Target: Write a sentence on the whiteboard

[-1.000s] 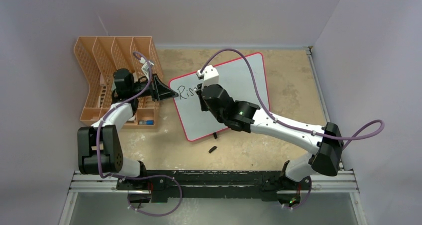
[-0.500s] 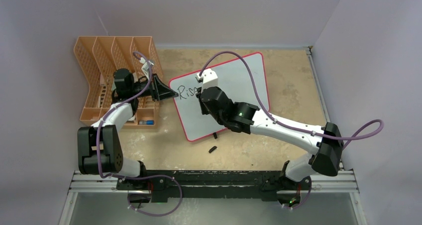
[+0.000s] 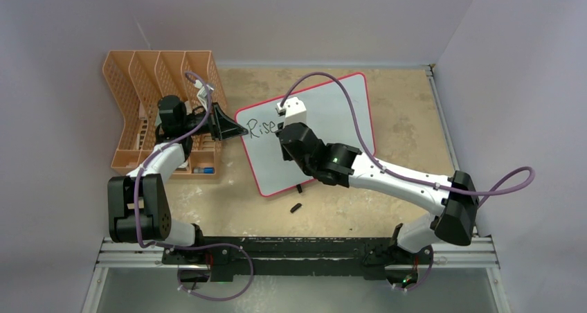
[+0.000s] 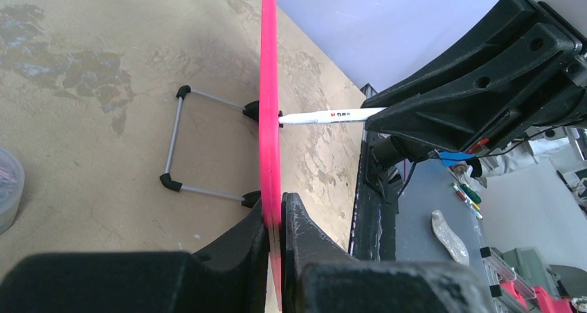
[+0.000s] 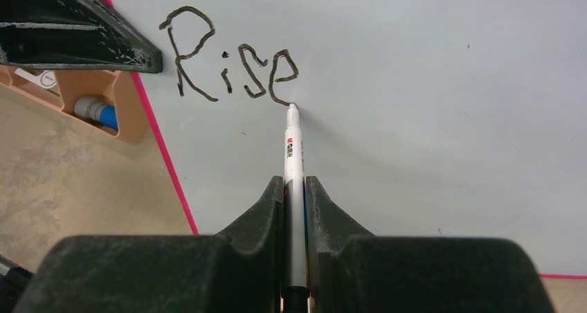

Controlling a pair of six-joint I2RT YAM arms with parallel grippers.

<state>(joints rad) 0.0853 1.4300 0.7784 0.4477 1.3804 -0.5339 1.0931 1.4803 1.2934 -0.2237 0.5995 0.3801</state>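
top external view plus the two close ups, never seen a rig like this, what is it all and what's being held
It is two robot arms bolted to a table. The top view looks down from above; each close-up comes from a camera on one wrist. The left gripper is shut on the red rim of the whiteboard. The right gripper is shut on a white marker, its tip at the end of the sentence, which reads "Rise" so far. An orange mesh rack stands at left.
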